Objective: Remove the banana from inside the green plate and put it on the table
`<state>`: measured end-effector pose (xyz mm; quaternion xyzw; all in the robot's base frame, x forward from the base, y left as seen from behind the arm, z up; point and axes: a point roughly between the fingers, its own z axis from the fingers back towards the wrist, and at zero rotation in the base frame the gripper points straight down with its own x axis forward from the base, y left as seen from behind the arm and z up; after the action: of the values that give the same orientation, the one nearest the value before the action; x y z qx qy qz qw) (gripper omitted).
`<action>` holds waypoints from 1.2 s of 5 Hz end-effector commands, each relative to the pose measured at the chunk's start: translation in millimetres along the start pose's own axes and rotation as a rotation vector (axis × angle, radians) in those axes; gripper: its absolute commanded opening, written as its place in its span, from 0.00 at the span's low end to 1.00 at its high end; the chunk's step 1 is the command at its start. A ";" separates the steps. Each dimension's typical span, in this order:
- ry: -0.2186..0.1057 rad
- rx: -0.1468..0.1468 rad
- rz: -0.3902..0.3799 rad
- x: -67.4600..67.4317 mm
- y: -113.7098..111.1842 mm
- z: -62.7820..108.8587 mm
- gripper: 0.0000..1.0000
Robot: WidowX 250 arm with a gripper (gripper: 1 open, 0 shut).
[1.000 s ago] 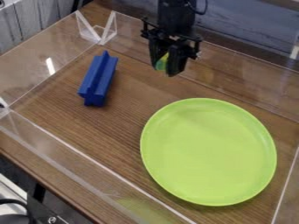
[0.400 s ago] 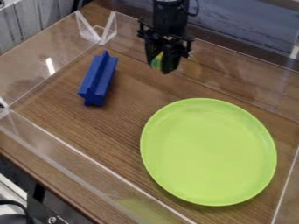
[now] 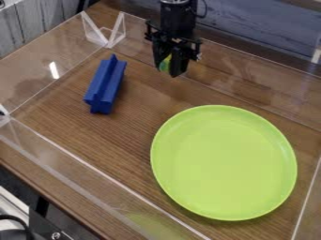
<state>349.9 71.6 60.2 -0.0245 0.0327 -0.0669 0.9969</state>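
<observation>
My bench is the biggest thing here, brown wood grain boxed in by clear low walls, and it is where the fruit has to end up. The green plate sits at front right with nothing in it, so I judge the lifting part done and only the set-down left. The blue block lies well apart to the left, leaving bare wood between it and the arm for a landing. My end effector hangs at the back, pointing straight down, pinched on the banana, which shows as a yellow-green sliver between the jaws, held above the bench and clear of the plate.
</observation>
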 end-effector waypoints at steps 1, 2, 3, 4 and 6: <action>-0.068 0.029 0.006 11.7 13.1 17.4 0.00; -0.068 0.032 0.008 14.6 18.5 14.0 0.00; -0.066 0.037 0.010 14.6 20.8 13.0 1.00; -0.074 0.046 0.013 11.9 21.3 19.3 1.00; -0.067 0.059 -0.035 7.2 23.2 7.8 1.00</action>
<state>355.0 86.6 43.0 -0.0104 0.0305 -0.0903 0.9954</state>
